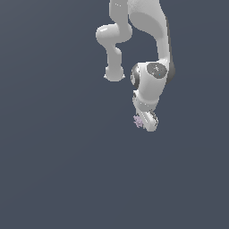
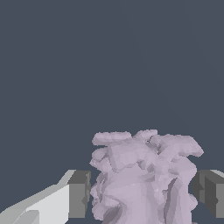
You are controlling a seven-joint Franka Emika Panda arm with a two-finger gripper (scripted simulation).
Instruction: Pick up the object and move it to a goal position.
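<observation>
Looking at the exterior view first, we see the white arm (image 1: 152,53) reaching down from the top of the frame over a plain dark grey-blue ground (image 1: 53,170). Its gripper (image 1: 146,121) sits at the lowest end of the arm, a little to the exterior view's right of centre. The object (image 1: 138,120), a small pale pink-lilac speckled lump, shows right against the gripper on the side toward the exterior view's left, and part of it seems hidden behind the white body. From here we cannot make out the fingers separately, so we cannot judge their spacing in this view.

In the wrist view we find the object (image 2: 146,179) much larger, a rough, faceted lilac mass lying between the two dark grey finger pads (image 2: 79,194). One pad sits just beside the lump with barely a sliver of gap, or none; the other pad (image 2: 211,191) is also close to it, with a thin dark gap showing along part of its edge. We take the fingers as set on either side of the lump, but we cannot tell whether they actually press on it. Behind it lies only the same dark ground (image 2: 109,65).
</observation>
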